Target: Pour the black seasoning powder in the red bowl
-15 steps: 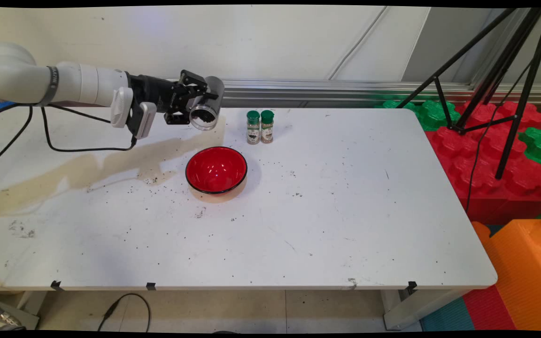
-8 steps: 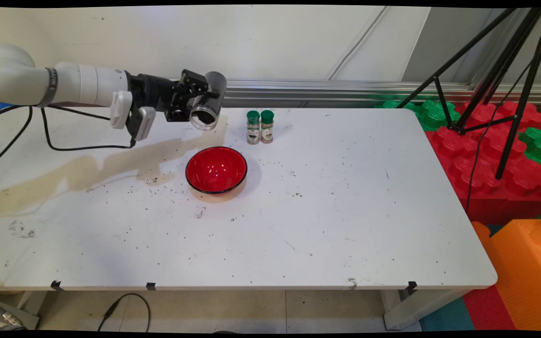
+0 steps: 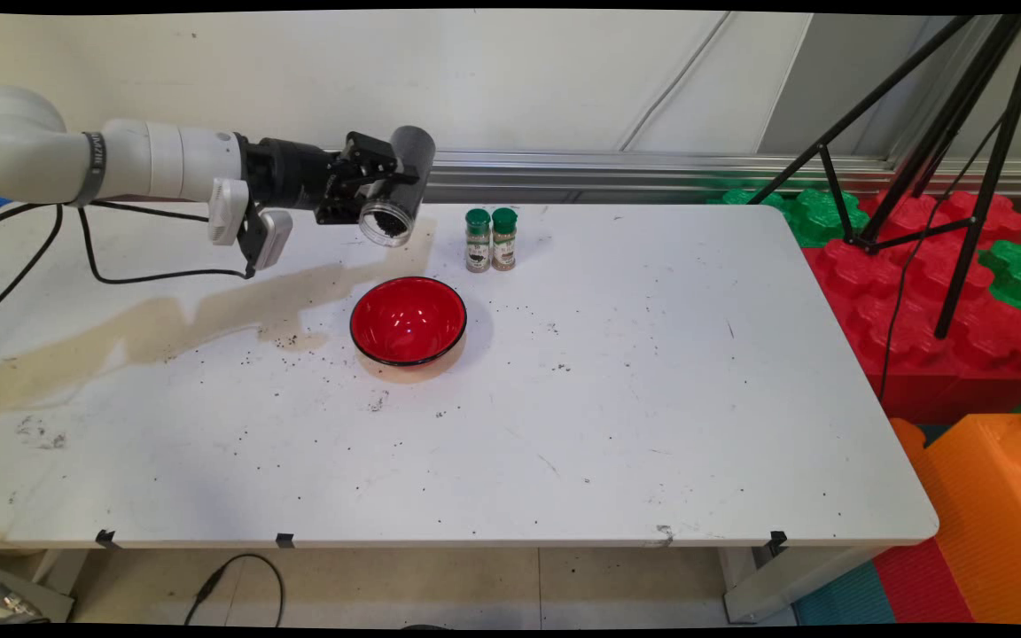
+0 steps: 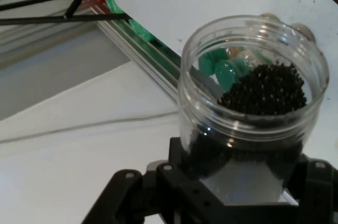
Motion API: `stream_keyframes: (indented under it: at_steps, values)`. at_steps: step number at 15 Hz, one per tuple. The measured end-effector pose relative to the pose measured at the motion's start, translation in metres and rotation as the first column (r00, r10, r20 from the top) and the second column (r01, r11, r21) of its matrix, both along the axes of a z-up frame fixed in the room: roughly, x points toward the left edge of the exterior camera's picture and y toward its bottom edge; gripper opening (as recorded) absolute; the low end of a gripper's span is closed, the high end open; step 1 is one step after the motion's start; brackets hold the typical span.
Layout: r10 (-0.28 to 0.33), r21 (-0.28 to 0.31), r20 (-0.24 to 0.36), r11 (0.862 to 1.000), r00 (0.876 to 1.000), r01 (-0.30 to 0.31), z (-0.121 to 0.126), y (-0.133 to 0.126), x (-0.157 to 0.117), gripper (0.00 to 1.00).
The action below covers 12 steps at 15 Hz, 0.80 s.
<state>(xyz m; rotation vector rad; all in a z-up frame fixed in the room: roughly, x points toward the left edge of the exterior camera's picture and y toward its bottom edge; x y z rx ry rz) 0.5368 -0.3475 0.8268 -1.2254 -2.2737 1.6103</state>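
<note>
My gripper (image 3: 378, 190) is shut on a clear plastic jar (image 3: 397, 197) with no lid, held on its side above the table's far left part. Its mouth faces the camera and tips slightly down, and small black grains (image 4: 264, 91) lie inside it. In the hand view the jar (image 4: 248, 76) fills the middle, gripped at its base by my gripper (image 4: 237, 179). A red bowl (image 3: 408, 320) with a black rim sits on the table just in front of and below the jar. Two spice bottles (image 3: 490, 239) with green caps stand to the jar's right.
Black grains are scattered on the white table (image 3: 617, 390) around the bowl, and the arm's brownish shadow (image 3: 209, 310) runs across its left side. A black tripod (image 3: 945, 151) and red, green and orange foam blocks (image 3: 945, 301) stand off the table's right end.
The jar and gripper have risen a little and shifted slightly right, with the jar's mouth turning further downward toward the bowl. The bowl and the spice bottles have stayed put.
</note>
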Motion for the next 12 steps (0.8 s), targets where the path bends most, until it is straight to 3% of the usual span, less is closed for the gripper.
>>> stream_keyframes:
  at_steps: [12]
  values:
    - [-0.065, -0.076, 0.062, 0.995, 0.996, 0.069, -0.0010, 0.0059, -0.0057, 0.00]
